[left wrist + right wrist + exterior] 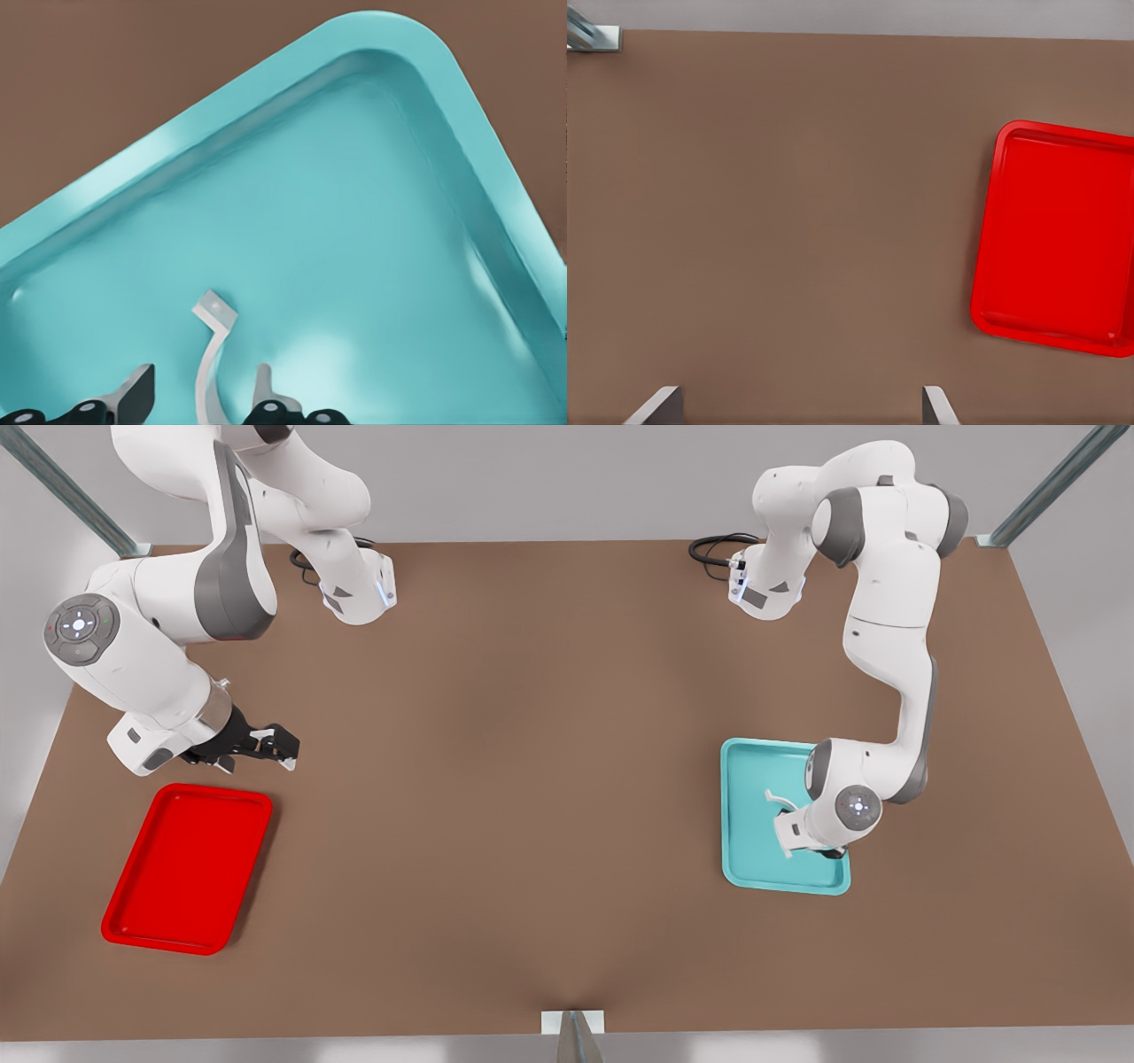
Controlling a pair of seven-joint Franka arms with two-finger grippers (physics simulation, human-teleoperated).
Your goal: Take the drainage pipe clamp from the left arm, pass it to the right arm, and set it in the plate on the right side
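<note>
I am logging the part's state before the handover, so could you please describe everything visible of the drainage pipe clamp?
The drainage pipe clamp is a thin, curved white strap, plastic by its look, with a short flared tab at its visible end. It is held over the teal tray, between the fingers of the left gripper. Its other end is out of frame.

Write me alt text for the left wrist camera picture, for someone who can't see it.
A small white drainage pipe clamp is held over a teal tray, between the fingers of the left gripper. The tray sits on a brown table.
</note>
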